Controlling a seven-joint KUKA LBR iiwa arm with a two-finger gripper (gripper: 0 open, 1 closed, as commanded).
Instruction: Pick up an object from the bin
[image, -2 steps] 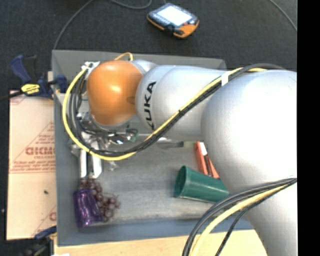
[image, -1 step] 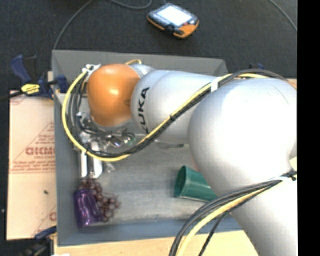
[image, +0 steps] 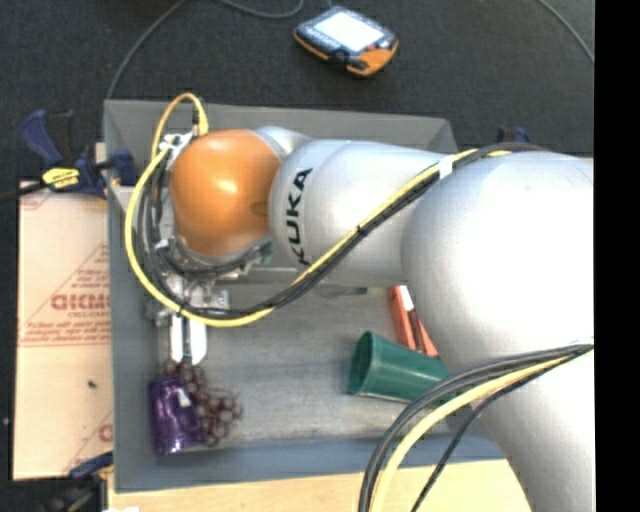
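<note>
Purple grape bunch (image: 190, 412) — gripper (image: 187, 350) right over it.

Top-down on grey metal bin (image: 290, 410). Arm (image: 400, 220) comes in over bin's right edge and covers much of bin floor. Orange cover (image: 220, 195) at wrist sits near far left corner, with yellow and black cables (image: 135, 230) looped round it. Tool (image: 187, 350) points down beside left edge, tip just above purple grape bunch (image: 185, 410) in near left corner; contact unclear. Green cup (image: 395, 372) lies on its side toward near edge, wider end leftward, partly under arm. Orange pen-like stick (image: 410, 318) lies just beyond cup, mostly hidden by arm.
</note>
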